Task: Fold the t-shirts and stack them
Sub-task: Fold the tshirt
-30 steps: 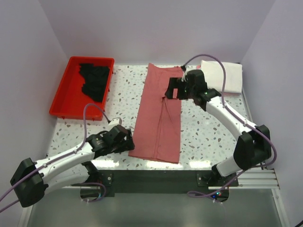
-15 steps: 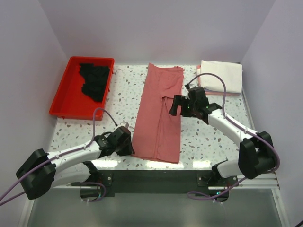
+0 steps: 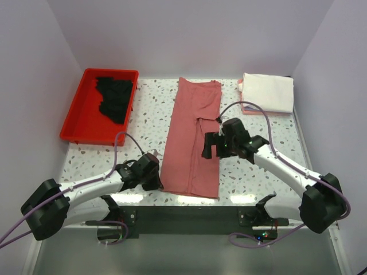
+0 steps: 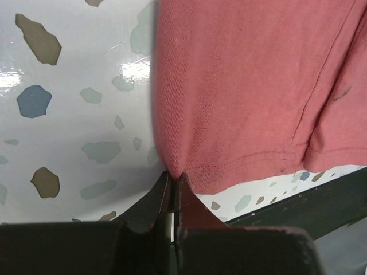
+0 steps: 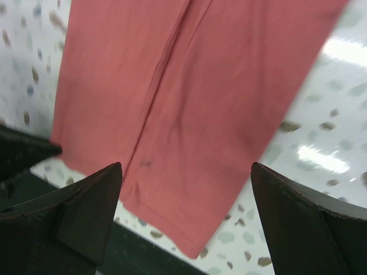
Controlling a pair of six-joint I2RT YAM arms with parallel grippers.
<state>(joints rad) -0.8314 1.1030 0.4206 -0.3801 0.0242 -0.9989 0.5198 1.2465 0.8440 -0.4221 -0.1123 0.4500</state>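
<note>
The weak spot is my left gripper [image 4: 173, 177]: its 2 fingers are pressed together on only the very tip of the near-left hem corner of the dusty-rose t-shirt [image 3: 192, 137], so I judge that a quick lift could pull the cloth straight out of that thin bite. My right gripper [image 5: 186, 166] is spread wide and holds nothing. If I raise the left corner before the right one is caught, the long folded strip would likely skew and the flap folded in along its length could fall open. When the right fingers come down they may also nip only the top layer, or miss the near-right corner and close on the middle of the hem, which would leave a crooked fold. The hem lies close to the near edge of the speckled table [image 3: 252, 166], so a low drag could catch it there. The shirt lies flat as 1 narrow strip running from the near edge toward the back, between my 2 arms. Its near-left corner is in my left fingertips, and its right half sits under my right gripper, with the near-right corner nearer to me than those open fingers. The folded white t-shirt [image 3: 268, 93] lies at the far right, well apart, and the black t-shirt [image 3: 114, 97] sits in the red tray [image 3: 77, 123] at the far left.
</note>
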